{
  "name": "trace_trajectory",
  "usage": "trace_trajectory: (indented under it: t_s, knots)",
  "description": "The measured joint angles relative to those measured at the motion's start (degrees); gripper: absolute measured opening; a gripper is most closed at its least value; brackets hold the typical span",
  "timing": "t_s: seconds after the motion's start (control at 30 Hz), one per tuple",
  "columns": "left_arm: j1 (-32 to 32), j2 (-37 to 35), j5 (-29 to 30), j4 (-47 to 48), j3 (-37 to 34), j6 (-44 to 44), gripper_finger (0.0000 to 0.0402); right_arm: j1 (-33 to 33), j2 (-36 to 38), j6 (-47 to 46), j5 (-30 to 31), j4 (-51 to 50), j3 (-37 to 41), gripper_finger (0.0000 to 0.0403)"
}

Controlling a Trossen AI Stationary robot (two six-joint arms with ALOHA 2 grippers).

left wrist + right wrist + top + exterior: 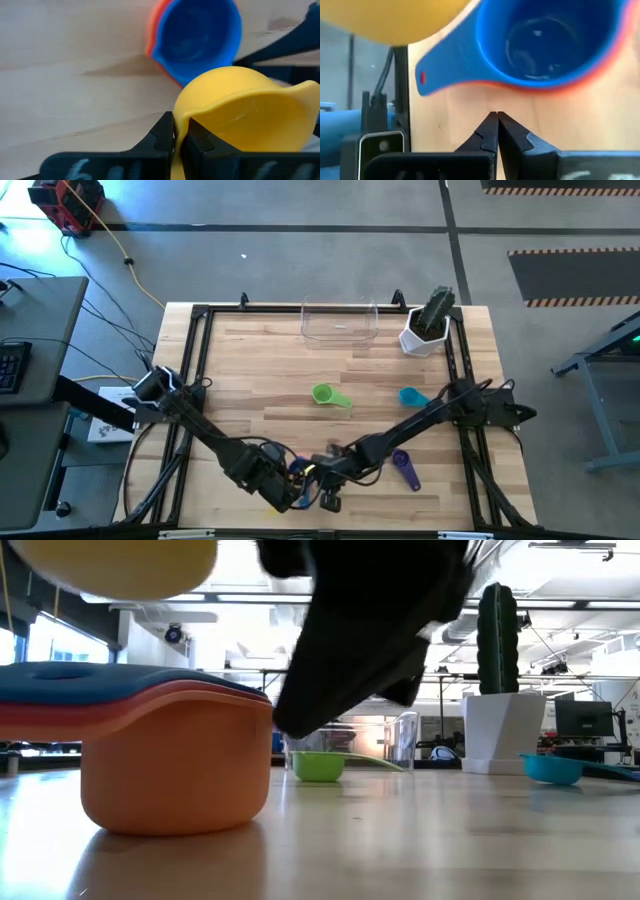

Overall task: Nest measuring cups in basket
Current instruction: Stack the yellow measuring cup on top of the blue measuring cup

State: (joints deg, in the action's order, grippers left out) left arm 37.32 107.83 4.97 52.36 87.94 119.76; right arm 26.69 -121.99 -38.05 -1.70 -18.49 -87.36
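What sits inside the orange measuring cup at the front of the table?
A blue measuring cup is nested in the orange measuring cup, with a red rim between them. The red layer's bowl is covered.

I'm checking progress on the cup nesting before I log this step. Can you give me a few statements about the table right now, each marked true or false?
1. The left tool is shut on the rim of the yellow cup. True.
2. The blue cup sits nested inside the orange cup. True.
3. The basket already holds several cups. False: it looks empty, standing at the table's far edge.
4. The right tool holds the blue cup by its handle. False: it is shut on nothing, beside the stack.
5. The green cup lies alone on the table, near the middle. True.
6. The cactus pot stands inside the basket. False: it stands beside it.
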Motion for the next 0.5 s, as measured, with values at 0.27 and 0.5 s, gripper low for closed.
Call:
trace_trajectory:
  t_s: [0.27, 0.5]
  knots:
    - [-1.94, 0.00, 0.43, -1.84, 0.00, 1.94, 0.0008, 1.23, 5.06, 1.91, 7.99, -13.22, 0.01, 0.0000]
    - [-3.69, 0.00, 0.70, -1.20, 0.02, 4.46, 0.0008, 1.30, 8.98, 5.95, 10.07, -17.74, 0.05, 0.0000]
